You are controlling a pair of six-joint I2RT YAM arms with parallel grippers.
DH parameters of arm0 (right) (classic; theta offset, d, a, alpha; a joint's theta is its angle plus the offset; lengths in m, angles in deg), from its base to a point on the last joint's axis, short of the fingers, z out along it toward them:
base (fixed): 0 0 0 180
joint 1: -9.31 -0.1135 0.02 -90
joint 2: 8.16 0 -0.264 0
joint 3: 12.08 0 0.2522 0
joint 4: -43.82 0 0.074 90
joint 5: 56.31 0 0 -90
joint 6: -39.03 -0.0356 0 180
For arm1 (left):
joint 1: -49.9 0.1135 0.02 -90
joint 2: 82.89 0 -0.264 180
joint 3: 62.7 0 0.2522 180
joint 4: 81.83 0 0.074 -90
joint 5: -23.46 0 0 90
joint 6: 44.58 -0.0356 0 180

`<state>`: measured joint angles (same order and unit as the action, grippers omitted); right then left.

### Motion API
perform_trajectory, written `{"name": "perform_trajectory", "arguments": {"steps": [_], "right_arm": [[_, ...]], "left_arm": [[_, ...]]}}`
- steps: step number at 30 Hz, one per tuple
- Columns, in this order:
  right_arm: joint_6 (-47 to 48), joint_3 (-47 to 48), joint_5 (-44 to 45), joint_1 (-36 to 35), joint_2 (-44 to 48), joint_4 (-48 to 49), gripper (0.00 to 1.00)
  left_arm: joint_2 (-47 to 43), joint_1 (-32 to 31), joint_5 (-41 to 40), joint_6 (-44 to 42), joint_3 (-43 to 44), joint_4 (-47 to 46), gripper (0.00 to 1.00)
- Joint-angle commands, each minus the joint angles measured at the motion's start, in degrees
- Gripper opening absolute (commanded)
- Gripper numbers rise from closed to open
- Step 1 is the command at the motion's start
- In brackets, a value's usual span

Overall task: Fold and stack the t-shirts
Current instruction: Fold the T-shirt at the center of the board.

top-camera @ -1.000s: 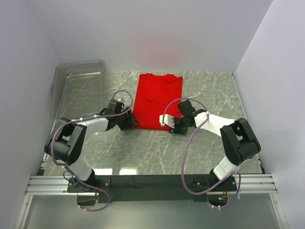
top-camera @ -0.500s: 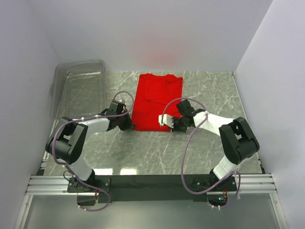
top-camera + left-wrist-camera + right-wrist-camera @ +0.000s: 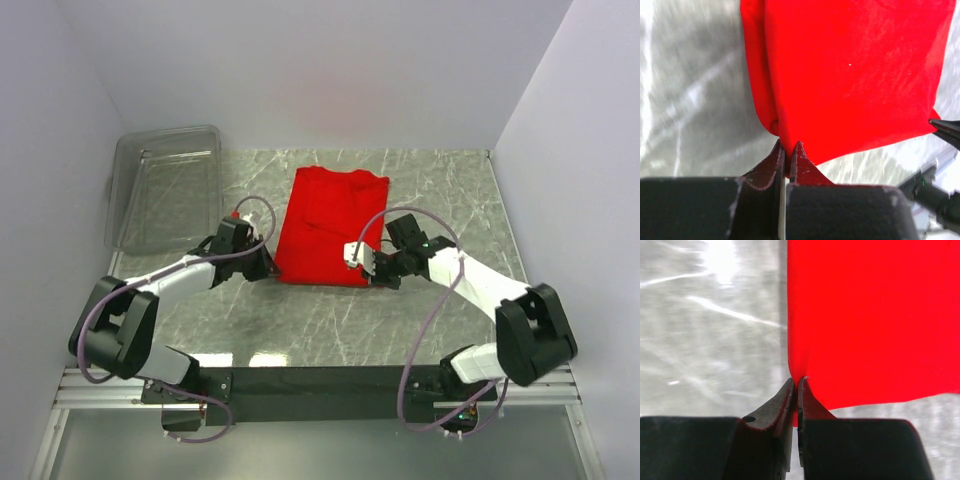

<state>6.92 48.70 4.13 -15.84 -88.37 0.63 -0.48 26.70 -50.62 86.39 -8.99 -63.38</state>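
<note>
Cloth of plain bright red lies in the middle of the grey marbled table (image 3: 330,325): the t-shirt (image 3: 330,215) is folded into a tall rectangle, one short edge toward the back wall and the other toward the arms. Both arms reach in low to that near edge, one at each corner.

The left gripper (image 3: 262,266) sits at the near left corner. In its wrist view the left gripper (image 3: 788,147) has its jaws pressed almost together on the t-shirt (image 3: 855,75) — a rounded fold of fabric runs down the left side and ends right at the fingertips.

The right gripper (image 3: 372,270) sits at the near right corner. From its own wrist camera the right gripper (image 3: 796,382) is likewise nearly closed, and the t-shirt (image 3: 875,315) comes down along a straight edge into the pinch, with a sliver of red showing between the two dark fingers below the tips.

A clear plastic bin (image 3: 122,200) stands at the far left of the table, beside the shirt but not touching it.
</note>
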Motion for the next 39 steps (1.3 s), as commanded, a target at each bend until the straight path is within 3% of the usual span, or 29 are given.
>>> {"name": "perform_trajectory", "arguments": {"steps": [1,9,18,27,39], "right_arm": [[-3.48,-2.81,-4.62,0.10,5.84,-6.60,0.00],[-5.06,-8.62,-7.35,0.01,20.51,-15.56,0.00],[-3.66,-2.65,-10.69,0.01,24.74,-24.80,0.00],[-6.56,5.71,-12.36,1.06,20.00,-22.34,0.00],[-2.43,15.90,-14.03,12.49,3.40,-22.60,0.00]], "left_arm": [[-4.35,-0.44,4.37,-0.54,-2.06,3.04,0.01],[-15.07,-3.16,9.82,2.01,-6.19,12.18,0.01],[-26.60,-3.34,13.26,3.59,-1.02,23.34,0.01],[-17.91,-3.17,11.50,0.25,7.33,22.48,0.01],[-2.88,2.63,11.94,-2.47,19.29,15.71,0.00]]}}
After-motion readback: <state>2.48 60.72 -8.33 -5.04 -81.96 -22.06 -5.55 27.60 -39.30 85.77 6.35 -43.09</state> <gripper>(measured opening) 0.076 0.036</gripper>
